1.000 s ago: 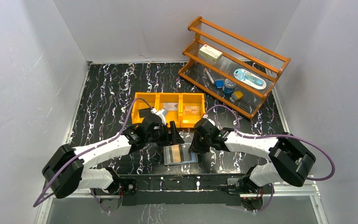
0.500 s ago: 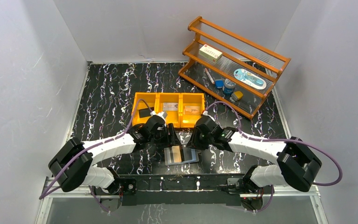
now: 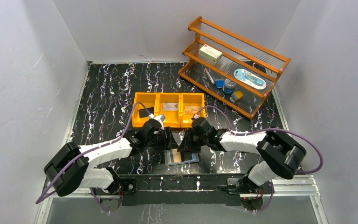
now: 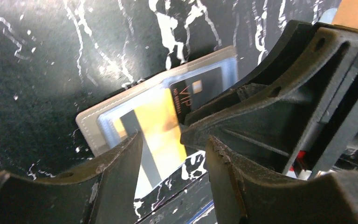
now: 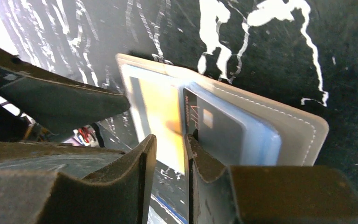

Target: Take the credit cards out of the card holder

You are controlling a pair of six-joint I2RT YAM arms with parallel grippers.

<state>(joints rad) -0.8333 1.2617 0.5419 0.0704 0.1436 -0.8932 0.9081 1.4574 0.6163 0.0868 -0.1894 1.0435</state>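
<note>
1. Two robot arms are being shown over a black marbled table (image 3: pixel 112 88). One card holder (image 3: pixel 193 158) and five credit cards (image 5: pixel 161 107) are being counted.
2. Two of these are being kept in the holder: a tan-orange card (image 4: pixel 161 126) in its left leaf and a black VIP card (image 4: pixel 205 86) in its right leaf.
3. Three more are being held by an orange bin (image 3: pixel 181 101), one per compartment: a second black card (image 3: pixel 144 113), a silvery grey card (image 3: pixel 170 106) and a tan card (image 3: pixel 192 110).
4. The card holder is lying opened flat, lining upward, near the table's front edge and between the arm bases. Its long axis is running left to right, slightly skewed to that edge.
5. The left arm (image 3: pixel 102 151) and right arm (image 3: pixel 247 140) are being reached inward with elbows splayed outward. Their wrists are meeting above the holder and their fingers are being angled downward.
6. The left gripper (image 4: pixel 173 140) is being held released, its jaws well apart over the tan-orange card and clamping nothing.
7. The right gripper (image 5: pixel 170 139) is being held with only a narrow gap, over the line where the two cards meet. Nothing is being pinched, and whether a fingertip is touching the lining cannot be told.
</note>
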